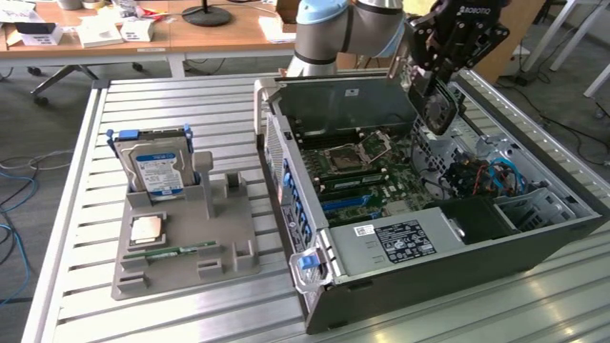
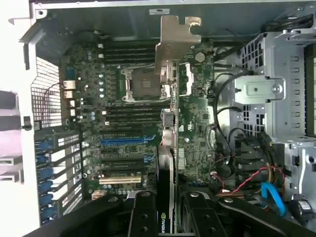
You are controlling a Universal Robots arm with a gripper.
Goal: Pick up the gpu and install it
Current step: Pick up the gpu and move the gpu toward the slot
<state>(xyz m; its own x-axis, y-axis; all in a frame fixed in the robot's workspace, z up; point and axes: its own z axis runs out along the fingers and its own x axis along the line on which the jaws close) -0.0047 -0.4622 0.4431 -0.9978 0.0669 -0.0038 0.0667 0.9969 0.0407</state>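
My gripper (image 1: 431,80) hangs over the far side of the open computer case (image 1: 286,153) and is shut on the gpu (image 1: 436,108). The dark card is held on edge above the motherboard (image 1: 362,168). In the wrist view the gpu (image 2: 170,49) runs edge-on from between my black fingers (image 2: 143,217) out to its silvery bracket, which sits over the CPU socket area. My gripper (image 2: 168,219) clamps the card's near end. The blue expansion slot (image 2: 126,140) lies beside the card, apart from it.
A grey parts holder (image 1: 238,246) on the slatted table carries a blue-labelled hard drive (image 1: 160,168), a CPU (image 1: 145,229) and a RAM stick (image 1: 171,251). Inside the case sit the power supply (image 1: 396,239), a drive cage (image 2: 276,89) and loose cables (image 1: 486,175).
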